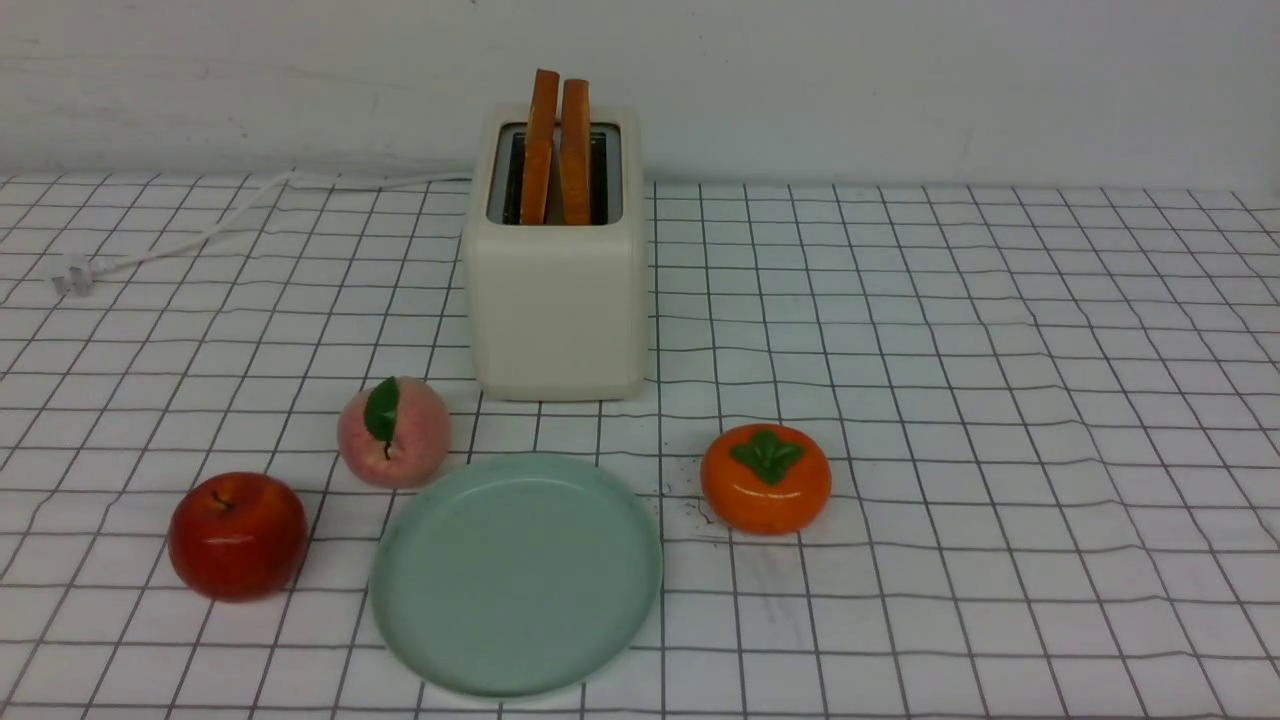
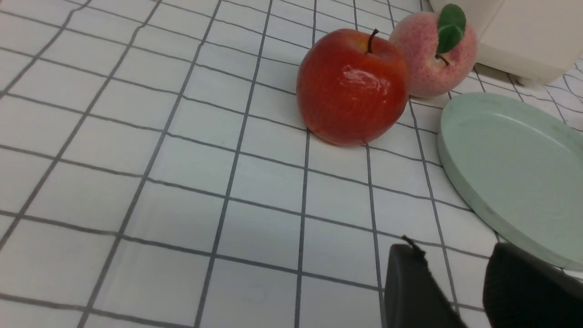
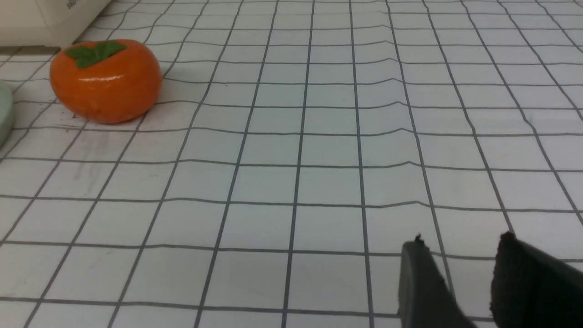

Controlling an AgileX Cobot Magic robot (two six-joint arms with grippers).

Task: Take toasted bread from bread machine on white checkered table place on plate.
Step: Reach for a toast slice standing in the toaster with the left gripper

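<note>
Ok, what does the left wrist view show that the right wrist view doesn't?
Only the left wrist view: the red apple, the peach, most of the plate with nothing on it, and the left gripper.
Only the right wrist view: the persimmon and the right gripper.
Both: the white checkered table, a corner of the bread machine, some plate (only a sliver of rim in the right view), and jaws apart holding nothing. Neither shows the toasted bread.
</note>
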